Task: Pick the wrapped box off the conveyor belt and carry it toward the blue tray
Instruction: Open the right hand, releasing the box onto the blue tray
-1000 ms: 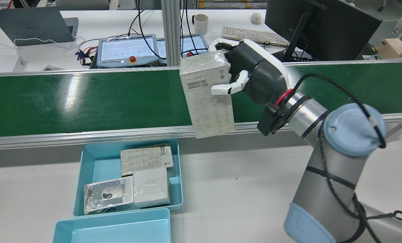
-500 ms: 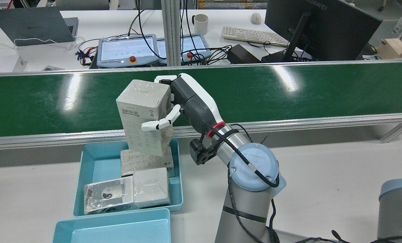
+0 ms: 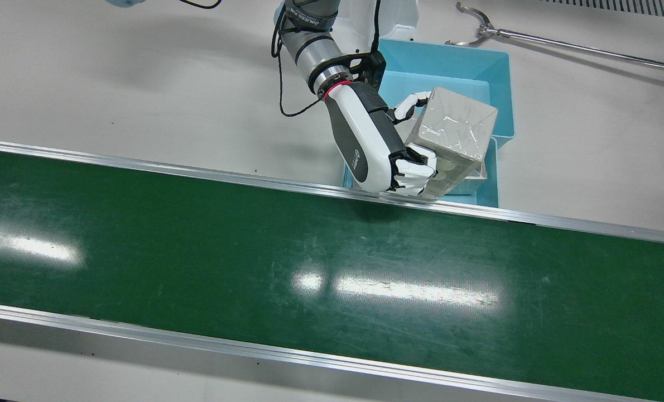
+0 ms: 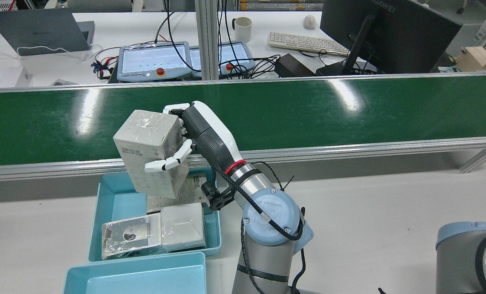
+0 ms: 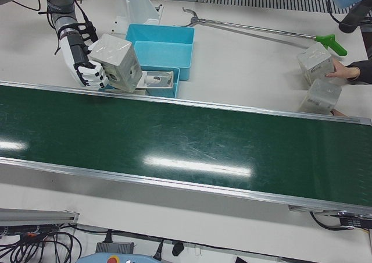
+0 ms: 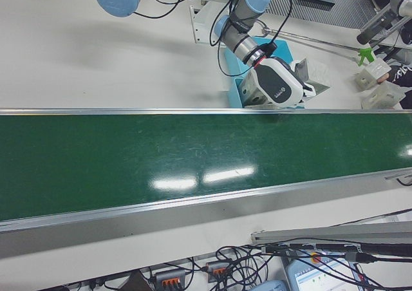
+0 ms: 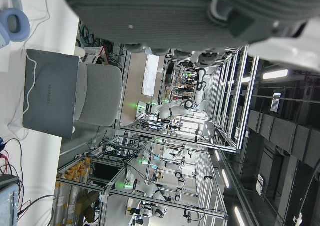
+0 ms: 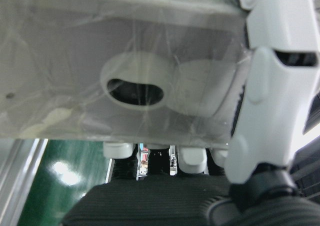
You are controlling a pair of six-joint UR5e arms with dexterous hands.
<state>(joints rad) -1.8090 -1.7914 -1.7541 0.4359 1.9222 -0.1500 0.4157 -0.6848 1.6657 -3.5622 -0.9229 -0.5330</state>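
The wrapped box (image 4: 152, 153) is held tilted in the air by the right hand (image 4: 194, 134), whose fingers (image 4: 165, 163) are wrapped around its sides, just above the blue tray (image 4: 116, 200) beside the conveyor belt (image 4: 308, 114), where other wrapped boxes (image 4: 173, 228) lie.

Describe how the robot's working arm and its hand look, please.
The right arm is a silver-grey tube with light blue joint caps. A black cable runs along it, tied on with black bands. A red ring marks the wrist. The right hand has a white shell over a dark grey ribbed body, with a small round logo on its back in the front view. Its fingers are white.
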